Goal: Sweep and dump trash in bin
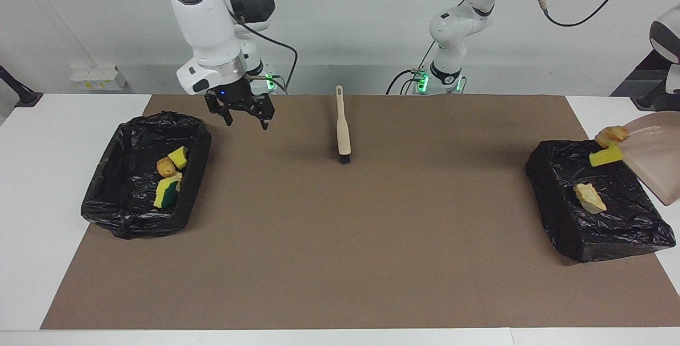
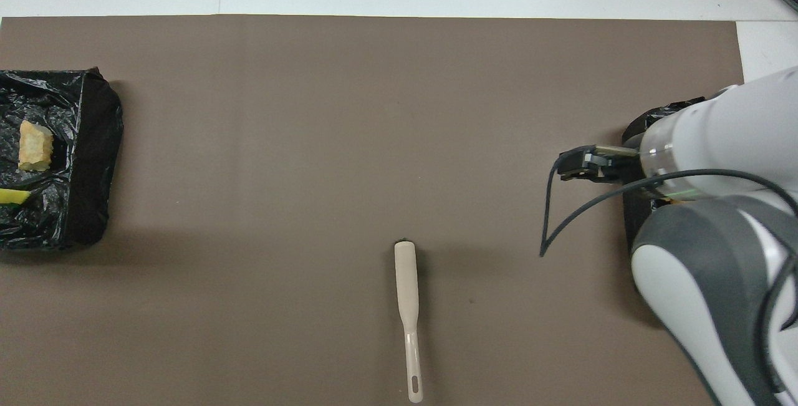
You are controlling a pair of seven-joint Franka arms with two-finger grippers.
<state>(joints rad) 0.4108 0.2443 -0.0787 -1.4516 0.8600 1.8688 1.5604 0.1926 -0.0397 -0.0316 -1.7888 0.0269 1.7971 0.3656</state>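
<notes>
The beige dustpan point(image 1: 654, 157) hangs tilted over the black-lined bin point(image 1: 552, 186) at the left arm's end. A tan scrap point(image 1: 612, 134) and a yellow sponge point(image 1: 605, 156) sit at its lower lip. Another tan scrap point(image 1: 589, 197) lies in that bin and also shows in the overhead view point(image 2: 34, 146). The left gripper is out of view. My right gripper point(image 1: 244, 116) is open and empty, over the mat beside the other bin point(image 1: 197, 170), which holds a yellow sponge point(image 1: 179, 157), a bread piece point(image 1: 166, 167) and a green-and-yellow sponge point(image 1: 167, 193).
The beige brush point(image 1: 343, 128) lies on the brown mat midway between the bins, bristles pointing away from the robots; it also shows in the overhead view point(image 2: 407, 306). In the overhead view the right arm point(image 2: 717, 144) covers most of its bin.
</notes>
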